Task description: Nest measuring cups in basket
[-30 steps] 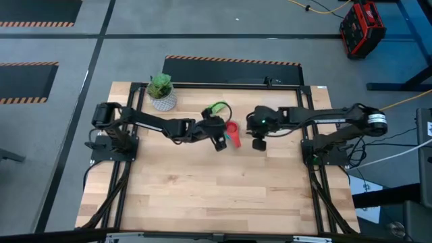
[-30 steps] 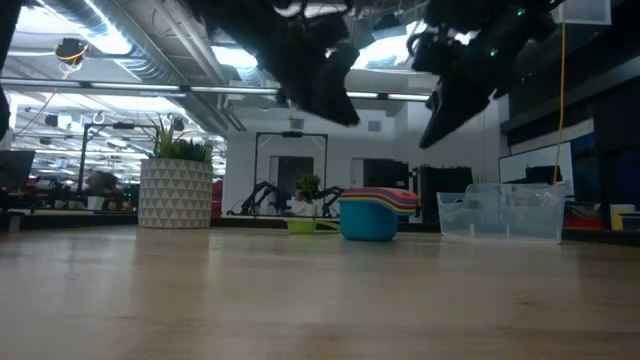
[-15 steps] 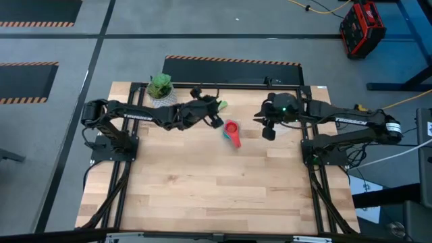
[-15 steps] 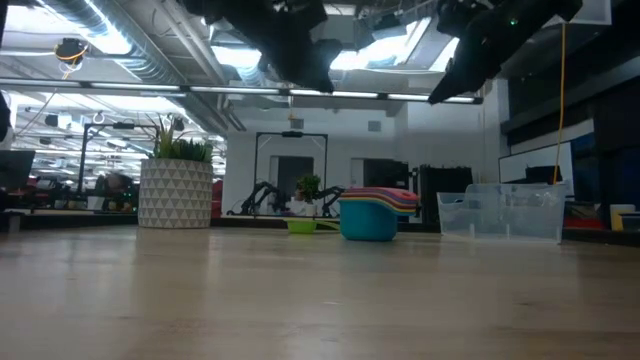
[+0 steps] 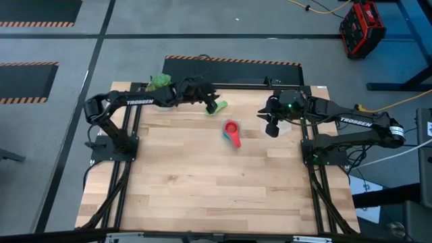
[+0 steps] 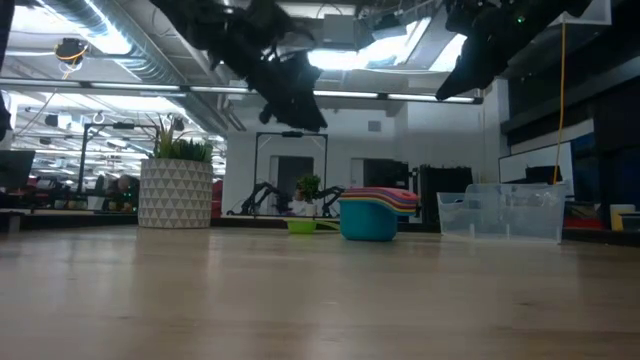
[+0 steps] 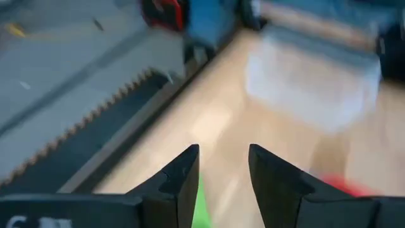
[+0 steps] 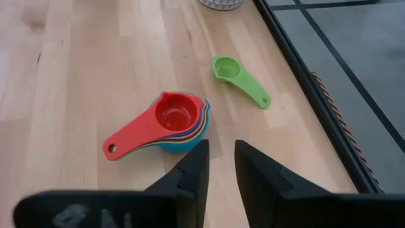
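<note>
Nearest: bare wooden surface (image 5: 202,196), nothing of the task on it.

Mid-surface: nested stack of measuring cups (image 8: 174,120), red cup on top, blue bowl at the bottom, handles fanned to 1 side. Already gathered into 1 pile, so probably meant to travel as a unit rather than cup by cup. Not in the basket yet.

To the right of the stack, at about the same depth: clear basket (image 6: 505,212), upright and, as far as can be seen, with no cup in it. Above it, right gripper (image 8: 220,149), raised well off the surface and facing back across the stack. Only a narrow gap between its fingers, nothing in it. Seems to be waiting there, leaving the cups to the other arm.

Further back, left of the stack and apart from it: 1 green cup (image 8: 237,77), lying alone, bowl up, handle pointing to the right. Smaller than the red one, so a likely fit inside the top of the pile.

High over the green cup: left gripper (image 7: 223,152), on an arm stretched along the back edge. Fingers apart and empty, a sliver of green below them in the left wrist view. Spread and placement suit a reach for that stray cup, though there is no contact yet.

Farthest back, in the left corner: potted plant (image 6: 177,190), close beside the left arm, so some risk of a nudge.

Overall, an early stage: 1 cup loose, basket unfilled.
</note>
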You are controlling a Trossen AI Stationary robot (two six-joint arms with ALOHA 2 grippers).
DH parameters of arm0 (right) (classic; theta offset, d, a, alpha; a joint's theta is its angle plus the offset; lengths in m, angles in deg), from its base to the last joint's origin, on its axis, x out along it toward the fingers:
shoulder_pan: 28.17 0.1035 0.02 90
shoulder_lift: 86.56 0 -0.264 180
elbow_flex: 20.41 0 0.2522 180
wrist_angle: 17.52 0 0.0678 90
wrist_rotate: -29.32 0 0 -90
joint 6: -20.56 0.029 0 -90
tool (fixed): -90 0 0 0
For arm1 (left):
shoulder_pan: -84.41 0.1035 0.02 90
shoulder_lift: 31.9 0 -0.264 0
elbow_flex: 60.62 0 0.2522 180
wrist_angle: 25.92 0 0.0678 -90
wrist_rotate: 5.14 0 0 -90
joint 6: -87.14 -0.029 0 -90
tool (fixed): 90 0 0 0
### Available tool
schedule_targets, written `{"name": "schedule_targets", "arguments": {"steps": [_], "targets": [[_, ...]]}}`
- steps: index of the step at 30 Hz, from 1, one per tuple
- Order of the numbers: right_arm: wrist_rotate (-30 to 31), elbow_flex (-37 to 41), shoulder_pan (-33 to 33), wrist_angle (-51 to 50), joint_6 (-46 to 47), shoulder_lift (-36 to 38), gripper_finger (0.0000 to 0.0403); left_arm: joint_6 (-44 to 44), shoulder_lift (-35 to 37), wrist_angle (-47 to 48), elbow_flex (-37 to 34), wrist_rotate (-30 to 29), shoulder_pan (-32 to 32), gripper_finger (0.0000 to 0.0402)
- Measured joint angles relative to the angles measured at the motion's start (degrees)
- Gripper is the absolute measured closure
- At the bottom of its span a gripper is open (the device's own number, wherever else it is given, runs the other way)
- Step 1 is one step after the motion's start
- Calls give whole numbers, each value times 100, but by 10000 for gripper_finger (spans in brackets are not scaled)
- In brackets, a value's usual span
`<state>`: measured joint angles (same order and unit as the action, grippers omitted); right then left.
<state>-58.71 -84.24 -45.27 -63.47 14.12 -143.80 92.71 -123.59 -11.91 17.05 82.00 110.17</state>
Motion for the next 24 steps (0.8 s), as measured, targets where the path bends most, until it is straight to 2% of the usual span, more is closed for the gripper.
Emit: {"name": "schedule_targets", "arguments": {"steps": [4,10,19,24], "targets": [[-9,0,0,-2,-4,0,322,-299,-148,308,15,497,185,272],[-9,0,0,2,-4,0,322,-784,-531,981,-3,724,223,272],[-9,0,2,4,-3,0,322,-1630,-1206,1012,-1,685,-14,272],[-9,0,2,6,20,-2,322,-1812,-1475,946,-1,200,-134,272]]}}
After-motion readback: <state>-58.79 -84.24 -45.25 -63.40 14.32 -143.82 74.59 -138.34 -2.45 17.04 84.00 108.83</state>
